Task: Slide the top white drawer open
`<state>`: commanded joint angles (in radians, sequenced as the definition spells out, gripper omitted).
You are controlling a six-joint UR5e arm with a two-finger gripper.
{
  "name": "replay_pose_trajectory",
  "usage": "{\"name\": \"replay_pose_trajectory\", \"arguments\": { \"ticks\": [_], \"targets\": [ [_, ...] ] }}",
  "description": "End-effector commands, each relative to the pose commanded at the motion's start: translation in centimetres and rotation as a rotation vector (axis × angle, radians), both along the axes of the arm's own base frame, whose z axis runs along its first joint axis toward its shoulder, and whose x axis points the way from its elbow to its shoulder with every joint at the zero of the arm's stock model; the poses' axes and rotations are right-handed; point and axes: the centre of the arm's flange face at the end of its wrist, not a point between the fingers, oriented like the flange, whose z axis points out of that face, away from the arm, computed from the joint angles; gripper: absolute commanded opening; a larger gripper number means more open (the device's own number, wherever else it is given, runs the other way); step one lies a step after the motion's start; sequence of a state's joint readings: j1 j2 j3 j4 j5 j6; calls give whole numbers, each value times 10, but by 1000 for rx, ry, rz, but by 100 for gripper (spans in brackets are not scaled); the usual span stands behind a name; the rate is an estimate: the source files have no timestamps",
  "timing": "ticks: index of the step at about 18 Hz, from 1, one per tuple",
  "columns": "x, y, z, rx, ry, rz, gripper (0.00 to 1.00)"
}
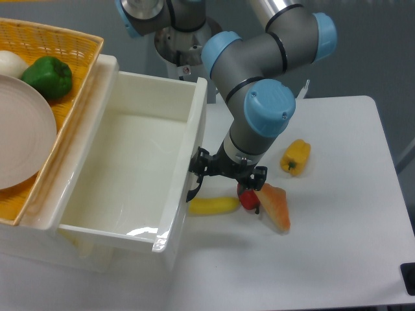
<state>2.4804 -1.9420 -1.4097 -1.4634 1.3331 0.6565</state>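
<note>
glossy white drawer (130,162), yellow woven basket (61,42), green pepper (47,76), yellow pepper (296,157), grey-and-blue arm (262,97)

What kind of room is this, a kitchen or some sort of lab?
Most likely a robotics lab set up as a mock kitchen. A robot arm, its hand at the top white drawer, works at a plain white table scattered with what look like toy foods, such as a banana.
</note>
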Motion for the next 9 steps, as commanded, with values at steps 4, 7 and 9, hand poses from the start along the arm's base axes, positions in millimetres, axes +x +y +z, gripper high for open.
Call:
{"name": "replay_pose_trajectory", "arguments": {
  "ticks": [4,7,9],
  "targets": [
    [4,0,-7,8,-31,9,100],
    [8,1,-14,26,-69,15,100],
    [9,1,-13,26,-70,17,100]
  ]
}}
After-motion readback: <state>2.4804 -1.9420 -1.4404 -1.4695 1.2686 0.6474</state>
